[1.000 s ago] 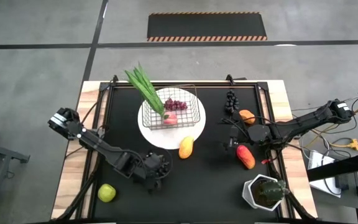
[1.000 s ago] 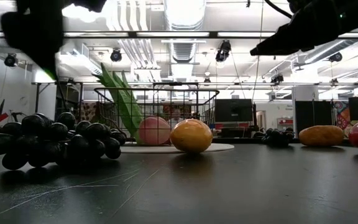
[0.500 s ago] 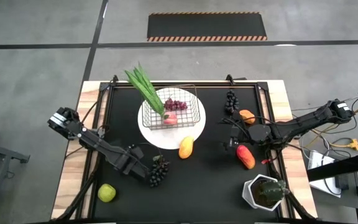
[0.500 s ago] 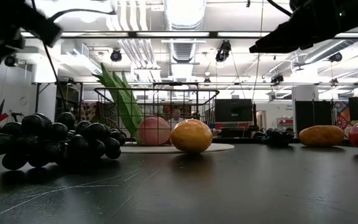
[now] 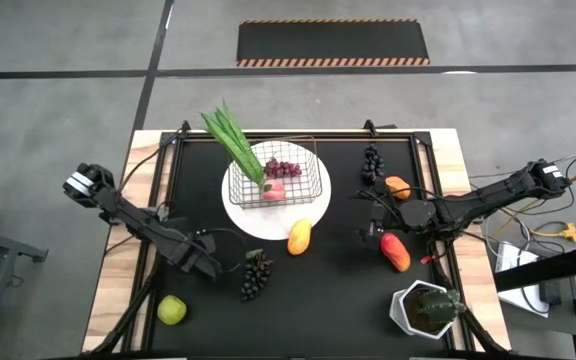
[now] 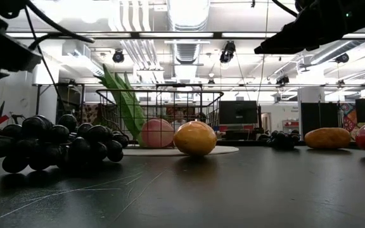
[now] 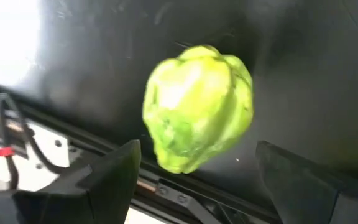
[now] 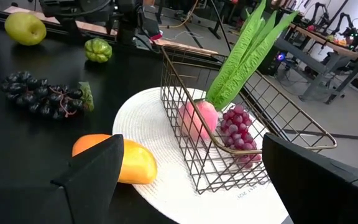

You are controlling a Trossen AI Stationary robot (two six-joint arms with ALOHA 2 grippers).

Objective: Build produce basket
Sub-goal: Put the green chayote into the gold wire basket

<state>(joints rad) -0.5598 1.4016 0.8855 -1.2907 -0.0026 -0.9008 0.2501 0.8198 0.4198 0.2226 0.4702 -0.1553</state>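
Left gripper (image 7: pixel 194 180) hovers, fingers spread wide, with a lumpy green fruit (image 7: pixel 197 106) lying on the table right between them and ahead. Good line-up, I'd say: come straight down, centre it, then squeeze gently, since it looks likely to roll. The basket (image 5: pixel 273 174) sits well off on the white plate (image 5: pixel 290 222). Right gripper (image 5: pixel 378 231) waits, open, beside the red-orange fruit (image 5: pixel 396 251).

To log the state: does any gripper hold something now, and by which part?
Nothing is held. Left gripper and right gripper are both open.
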